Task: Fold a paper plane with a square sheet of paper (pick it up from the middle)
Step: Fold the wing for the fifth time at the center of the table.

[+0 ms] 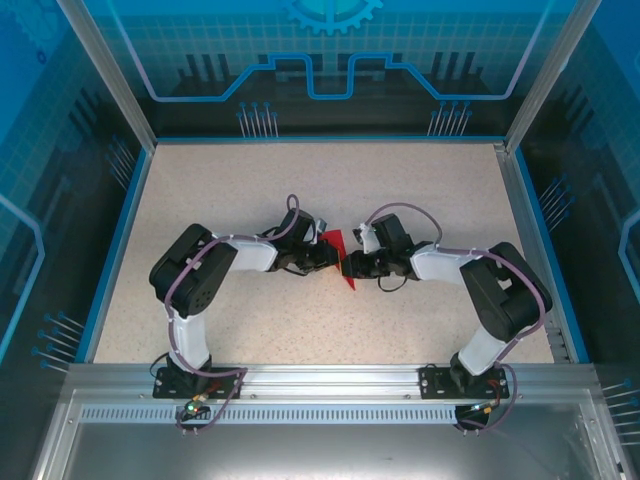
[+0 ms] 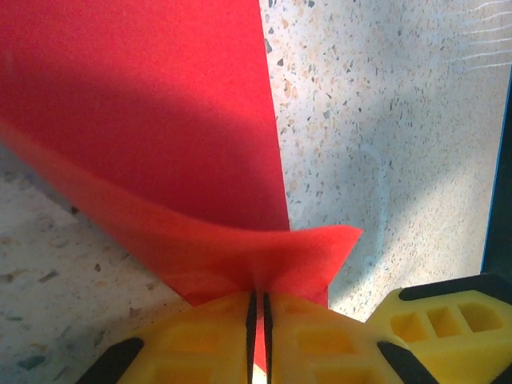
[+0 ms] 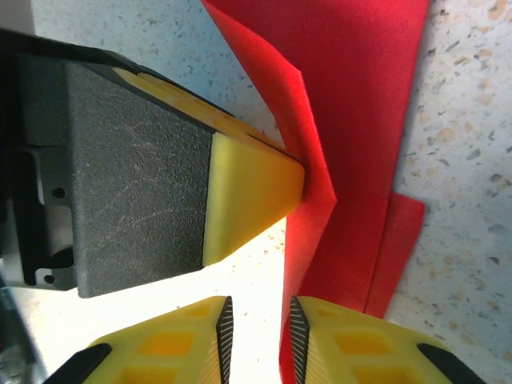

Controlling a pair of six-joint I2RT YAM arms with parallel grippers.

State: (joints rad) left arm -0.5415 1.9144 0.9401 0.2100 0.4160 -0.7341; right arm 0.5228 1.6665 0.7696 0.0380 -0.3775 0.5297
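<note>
The two arms meet at the middle of the speckled worktop (image 1: 430, 190). The folded red paper (image 1: 336, 243) is between them, directly in front of both grippers. The left gripper (image 2: 258, 340) is pressed together on a bent corner of the paper. From its fingers the sheet spreads forward and to the left, and it throws a shadow on the worktop below.

The right gripper (image 3: 256, 340) has its fingers a little spread. One thin edge of the paper stands in the gap and does not look squeezed. Just in front of the right gripper, one yellow-tipped finger (image 3: 252, 188) of the left gripper touches the fold line of the paper. The two grippers are therefore very near each other, almost tip to tip, and each one stands in the way of the other.

Around both grippers the worktop lies open on all sides. A blue rim (image 1: 118, 250) closes it well to the left of the left gripper and also well to the right of the right gripper. Behind the rim are clear blue panels and metal posts (image 1: 105, 70). Purple cables (image 1: 400, 207) loop along both arms, just behind the grippers.
</note>
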